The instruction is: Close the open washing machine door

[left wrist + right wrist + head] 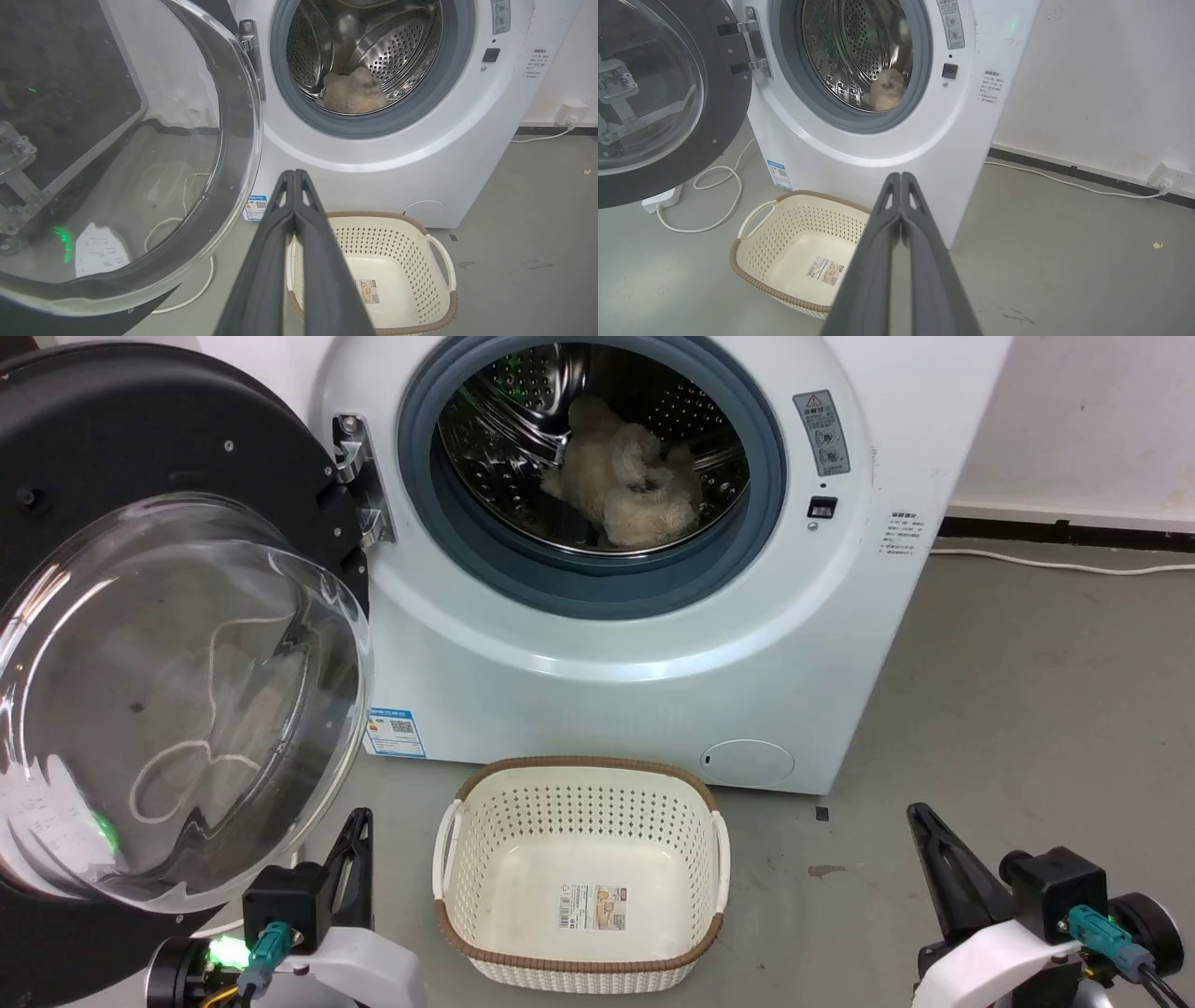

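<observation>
Washing machine [607,663] stands square ahead, its round port uncovered. A fluffy beige item [635,485] lies in the steel drum.

Washing machine door [177,700] is swung fully open at the left, hanging on its metal hinge [359,476] at the port's left edge, with the glass bowl bulging toward the camera.

Cream basket [579,775] sits empty on the floor, just in front of the machine.

Left gripper [294,173] is low, beside the door's lower edge and clear of it in its wrist view. Its fingers are pressed together on nothing.

Right gripper [900,176] is low at the right, well apart from the door. Its fingers are also pinched together and empty.
</observation>
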Robot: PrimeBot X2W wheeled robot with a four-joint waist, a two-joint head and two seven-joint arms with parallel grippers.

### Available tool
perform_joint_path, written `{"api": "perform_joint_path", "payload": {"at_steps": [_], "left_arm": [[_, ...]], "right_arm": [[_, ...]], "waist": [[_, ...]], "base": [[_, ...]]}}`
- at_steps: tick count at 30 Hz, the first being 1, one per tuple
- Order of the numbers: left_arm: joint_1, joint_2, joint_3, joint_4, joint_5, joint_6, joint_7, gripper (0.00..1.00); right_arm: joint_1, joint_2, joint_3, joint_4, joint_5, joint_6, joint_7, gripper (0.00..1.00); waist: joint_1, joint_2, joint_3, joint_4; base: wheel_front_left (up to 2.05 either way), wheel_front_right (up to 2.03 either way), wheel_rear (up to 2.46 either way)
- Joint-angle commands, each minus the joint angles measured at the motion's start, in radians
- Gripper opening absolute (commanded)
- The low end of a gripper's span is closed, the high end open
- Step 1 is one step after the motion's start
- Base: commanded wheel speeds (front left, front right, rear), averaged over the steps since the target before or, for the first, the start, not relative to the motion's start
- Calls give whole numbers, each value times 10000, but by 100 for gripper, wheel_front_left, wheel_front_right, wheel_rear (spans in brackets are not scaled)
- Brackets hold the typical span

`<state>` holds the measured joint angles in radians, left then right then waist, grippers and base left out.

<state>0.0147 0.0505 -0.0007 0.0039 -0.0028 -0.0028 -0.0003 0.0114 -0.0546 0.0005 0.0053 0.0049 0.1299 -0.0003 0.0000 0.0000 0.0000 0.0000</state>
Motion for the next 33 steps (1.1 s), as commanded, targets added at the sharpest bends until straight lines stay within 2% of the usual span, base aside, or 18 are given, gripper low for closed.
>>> {"api": "perform_joint_path", "payload": {"at_steps": [1,12,13,26,33], "left_arm": [[-147,-3,7,-39,28,28,3,0],[-147,-3,7,-39,28,28,3,0],[2,0,-4,0,0,0,0,100],[-5,27,-120,-3,16,14,-197,100],[4,47,-206,-38,-35,51,-384,100]], "right_arm": [[-114,43,-5,-53,-49,8,3,0],[-114,43,-5,-53,-49,8,3,0],[2,0,-6,0,2,0,0,100],[44,1,-96,41,139,1,-198,100],[111,4,-61,56,151,1,-386,100]], "waist": [[0,0,0,0],[0,0,0,0],[0,0,0,0],[0,0,3,30],[0,0,-23,278]], "base": [[0,0,0],[0,0,0],[0,0,0],[0,0,0],[0,0,0]]}}
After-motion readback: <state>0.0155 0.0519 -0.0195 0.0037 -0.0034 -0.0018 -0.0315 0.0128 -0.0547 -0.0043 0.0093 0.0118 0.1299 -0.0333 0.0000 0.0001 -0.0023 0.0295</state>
